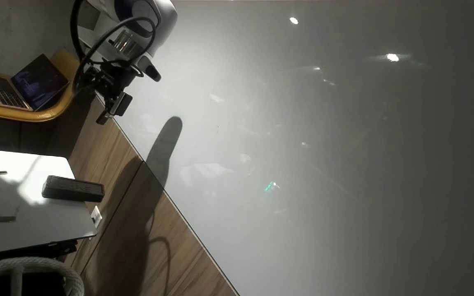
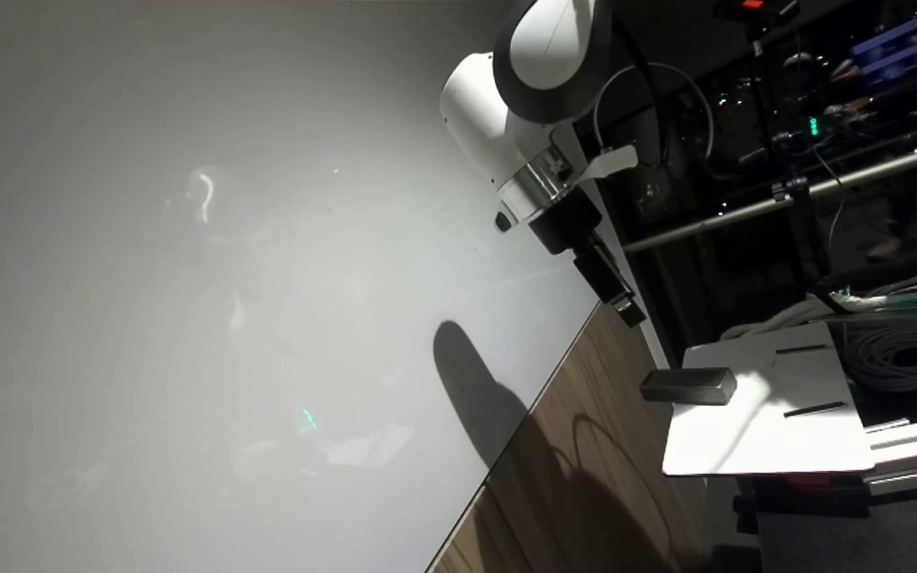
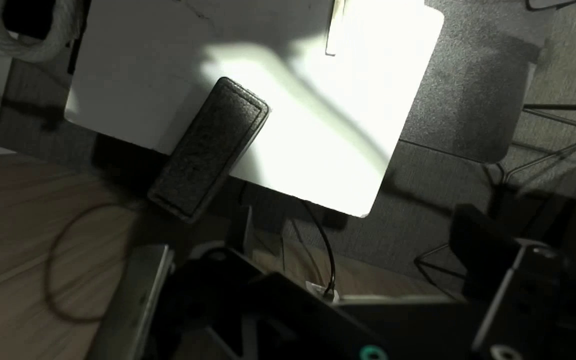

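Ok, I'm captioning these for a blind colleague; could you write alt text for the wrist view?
A dark oblong block juts over the edge of a partly lit white panel. Below it in the picture, the open gripper holds nothing. A wood-grain surface shows at lower left.

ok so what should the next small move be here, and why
I'd probably ease the dark, angular fingers toward the dark grey oblong block: they stand apart with nothing held, and the block lies beyond them rather than between them. One end of it juts past the edge of the flat white round-cornered panel, which may leave room to grip.
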Available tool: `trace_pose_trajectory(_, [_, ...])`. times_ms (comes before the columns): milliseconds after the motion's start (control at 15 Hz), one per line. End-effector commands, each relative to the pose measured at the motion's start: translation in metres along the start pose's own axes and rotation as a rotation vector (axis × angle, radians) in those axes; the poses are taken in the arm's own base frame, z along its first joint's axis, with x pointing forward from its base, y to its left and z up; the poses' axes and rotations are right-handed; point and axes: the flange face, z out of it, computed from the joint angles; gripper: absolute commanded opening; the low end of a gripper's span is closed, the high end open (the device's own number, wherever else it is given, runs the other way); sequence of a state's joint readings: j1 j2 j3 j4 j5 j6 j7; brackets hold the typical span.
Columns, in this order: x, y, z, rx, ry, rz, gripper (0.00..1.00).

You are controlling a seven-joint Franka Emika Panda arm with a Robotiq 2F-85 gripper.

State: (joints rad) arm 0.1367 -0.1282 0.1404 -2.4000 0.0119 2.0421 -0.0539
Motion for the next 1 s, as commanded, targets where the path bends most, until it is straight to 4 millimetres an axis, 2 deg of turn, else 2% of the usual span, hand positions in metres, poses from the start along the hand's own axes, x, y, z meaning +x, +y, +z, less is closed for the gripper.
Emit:
trace_pose_trajectory(0, [-0.006,0.002,-0.022,0.021,0.029,0.059,1.0])
trace_pose_trajectory(67, [-0.001,0.001,-0.01,-0.001,0.018,0.024,1.0])
trace_pose_trajectory(267, [-0.002,0.001,-0.016,-0.002,0.03,0.039,1.0])
trace_pose_trajectory(933, [-0.002,0.001,-0.016,-0.002,0.03,0.042,1.0])
